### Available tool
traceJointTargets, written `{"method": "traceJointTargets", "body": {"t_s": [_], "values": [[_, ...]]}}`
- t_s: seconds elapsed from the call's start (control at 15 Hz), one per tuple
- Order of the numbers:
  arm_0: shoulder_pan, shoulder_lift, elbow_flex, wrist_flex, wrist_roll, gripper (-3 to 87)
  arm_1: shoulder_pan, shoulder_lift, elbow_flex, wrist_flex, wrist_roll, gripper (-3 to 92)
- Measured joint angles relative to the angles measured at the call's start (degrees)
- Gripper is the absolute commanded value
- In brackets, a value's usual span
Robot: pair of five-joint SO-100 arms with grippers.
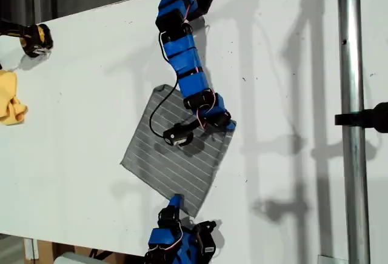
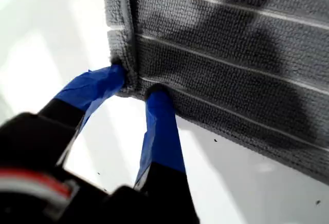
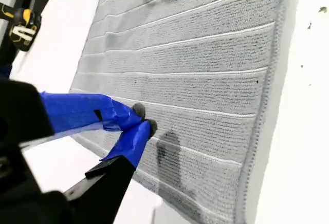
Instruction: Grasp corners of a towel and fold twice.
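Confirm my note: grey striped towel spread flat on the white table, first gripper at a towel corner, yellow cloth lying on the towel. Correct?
No. The exterior view shows the yellow cloth on the table at that view's left edge, apart from the towel. The rest holds: the towel lies spread flat, my first gripper at one corner.

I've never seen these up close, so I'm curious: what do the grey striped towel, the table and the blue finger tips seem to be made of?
The towel looks like soft microfibre or terry: fine ribbed pile, thin white stripes, stitched hem. The table seems a smooth white board, slightly glossy, lightly speckled. The fingertips appear wrapped in matte blue tape, creased at its edges, over black plastic.
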Motion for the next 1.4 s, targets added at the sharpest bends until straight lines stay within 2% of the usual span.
{"method": "traceJointTargets", "body": {"t_s": [0.33,0.47,1.2,1.4], "values": [[0.0,0.0,0.0,0.0,0.0,-0.8,0.79,-0.09,-0.09,7.65,1.85,7.8],[0.0,0.0,0.0,0.0,0.0,-0.8,0.88,-0.09,-0.09,8.44,1.85,1.7],[1.41,-0.26,-2.2,-0.44,-0.53,-1.0,0.62,1.41,1.14,4.39,2.2,0.0],[2.72,-10.11,-14.33,1.41,0.0,-1.0,0.62,1.41,1.14,3.87,2.2,0.0]]}}
